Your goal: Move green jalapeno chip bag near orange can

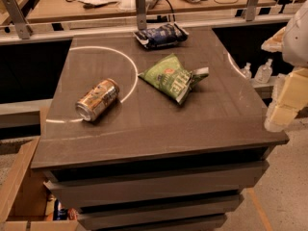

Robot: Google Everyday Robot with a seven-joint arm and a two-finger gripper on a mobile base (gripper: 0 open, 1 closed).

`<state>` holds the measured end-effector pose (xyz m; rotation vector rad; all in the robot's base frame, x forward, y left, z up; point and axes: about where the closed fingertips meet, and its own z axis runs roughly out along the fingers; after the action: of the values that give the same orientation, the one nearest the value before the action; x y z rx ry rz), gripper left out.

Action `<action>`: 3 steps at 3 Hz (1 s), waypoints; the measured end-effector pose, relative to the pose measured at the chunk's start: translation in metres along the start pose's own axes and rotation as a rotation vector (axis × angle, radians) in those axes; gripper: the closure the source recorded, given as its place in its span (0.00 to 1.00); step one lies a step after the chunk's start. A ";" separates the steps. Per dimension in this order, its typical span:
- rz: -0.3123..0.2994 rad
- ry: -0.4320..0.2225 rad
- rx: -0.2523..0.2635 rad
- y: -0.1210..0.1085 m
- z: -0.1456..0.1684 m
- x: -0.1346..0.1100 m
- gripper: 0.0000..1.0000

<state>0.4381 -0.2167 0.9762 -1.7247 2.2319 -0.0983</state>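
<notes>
Orange can lay on its side at left of frame, on the worktop. Dark blue chip bag sat upper centre, at the far edge. Green jalapeno chip bag lay centre frame, right of the can, not touching it. My hand hung at the right edge of frame, off the worktop. It was open.

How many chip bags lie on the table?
2. The green jalapeno chip bag lies near the centre, the dark blue chip bag at the far edge. The gripper is beside the table's right edge.
</notes>
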 end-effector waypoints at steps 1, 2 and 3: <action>0.002 -0.010 0.002 -0.001 0.001 0.000 0.00; 0.019 -0.099 0.018 -0.009 0.014 -0.005 0.00; 0.017 -0.248 0.043 -0.024 0.036 -0.012 0.00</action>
<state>0.4731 -0.2064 0.9506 -1.6000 2.0486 0.0680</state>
